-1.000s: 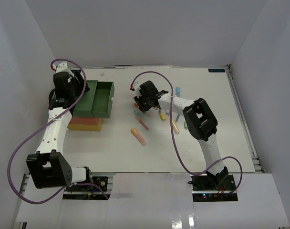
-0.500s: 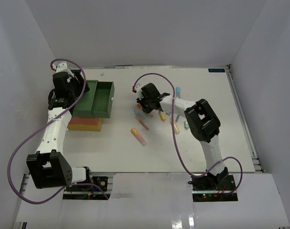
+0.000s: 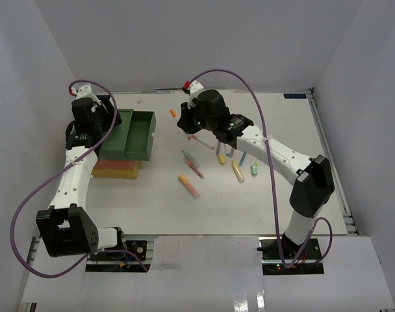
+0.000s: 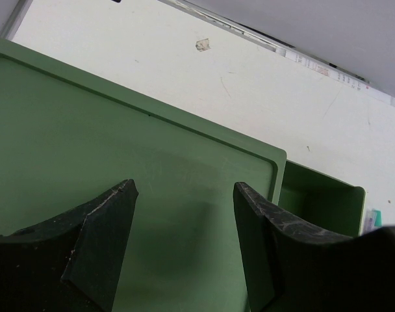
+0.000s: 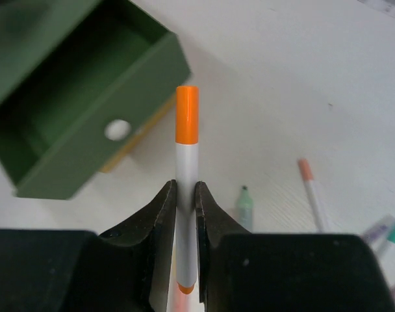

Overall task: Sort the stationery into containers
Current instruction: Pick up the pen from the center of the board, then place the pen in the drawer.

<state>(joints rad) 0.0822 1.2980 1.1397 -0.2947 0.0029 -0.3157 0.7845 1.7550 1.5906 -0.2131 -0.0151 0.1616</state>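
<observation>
My right gripper (image 5: 186, 195) is clenching a white marker (image 5: 187, 123) with an orange cap, upper centre of the top view, just right of the open green drawer (image 5: 87, 123). Loose pens (image 3: 189, 185) are lying mid-frame below it. The left gripper (image 4: 184, 195) is hovering at far left, spread and empty, over the green bin (image 4: 119, 149).

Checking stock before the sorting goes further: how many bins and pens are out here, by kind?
Stacked bins: 3 (green, red, yellow)
Orange-capped pen in the right gripper: 1
Loose pens on the table: about 9, some partly hidden
Total: about 13
</observation>
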